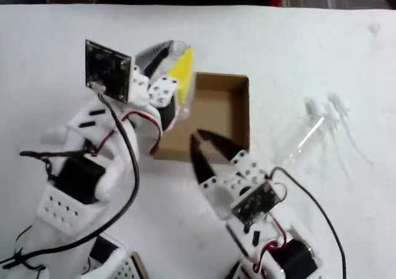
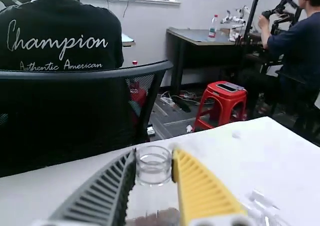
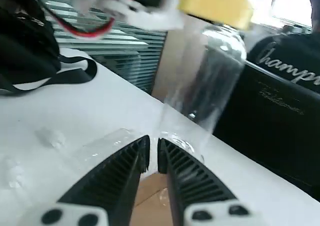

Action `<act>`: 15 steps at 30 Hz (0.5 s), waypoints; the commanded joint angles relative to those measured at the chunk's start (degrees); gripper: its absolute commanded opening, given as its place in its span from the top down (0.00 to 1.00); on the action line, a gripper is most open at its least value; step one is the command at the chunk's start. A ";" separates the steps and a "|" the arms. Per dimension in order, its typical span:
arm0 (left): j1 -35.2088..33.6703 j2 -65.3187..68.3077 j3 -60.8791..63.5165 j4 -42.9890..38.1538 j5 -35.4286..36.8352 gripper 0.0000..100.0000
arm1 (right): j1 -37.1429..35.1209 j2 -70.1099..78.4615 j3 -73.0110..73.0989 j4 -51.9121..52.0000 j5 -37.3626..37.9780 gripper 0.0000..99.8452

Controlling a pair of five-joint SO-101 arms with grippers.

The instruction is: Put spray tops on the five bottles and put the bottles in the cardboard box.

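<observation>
Closest to me, my right gripper (image 3: 153,148) is parked at the near edge of the cardboard box (image 1: 239,109). The tips are pinched down to a sliver with nothing between them, so that arm's free. Just past it, the left gripper (image 2: 154,158) is clamped on a clear bottle (image 3: 214,73) right under the rim, grey jaw one side, yellow the other. It hangs roughly upright with a bit of lean over the box's far-left edge. The neck's bare and wide open, no sprayer on it, so I reckon I'm at the capping step, not the boxing one. The spray tops (image 1: 323,111) are lying off to the side on the table (image 1: 278,44), well apart from the bottle. Next I'd send the right arm over for one and thread its thin tube down that small neck. See-through plastic, hard to judge edges, fiddly lineup I think.
</observation>
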 commanded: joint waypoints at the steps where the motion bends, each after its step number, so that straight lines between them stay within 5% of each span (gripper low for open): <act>1: 4.88 -0.75 2.90 -3.96 2.02 0.98 | -3.38 0.57 -1.14 0.31 0.00 0.98; 6: 10.51 -0.84 4.31 -3.96 2.02 0.98 | -2.59 0.57 2.90 0.04 0.44 0.98; 15: 12.62 -0.75 4.31 -0.79 1.67 0.98 | 12.53 0.57 6.95 -2.51 0.18 0.98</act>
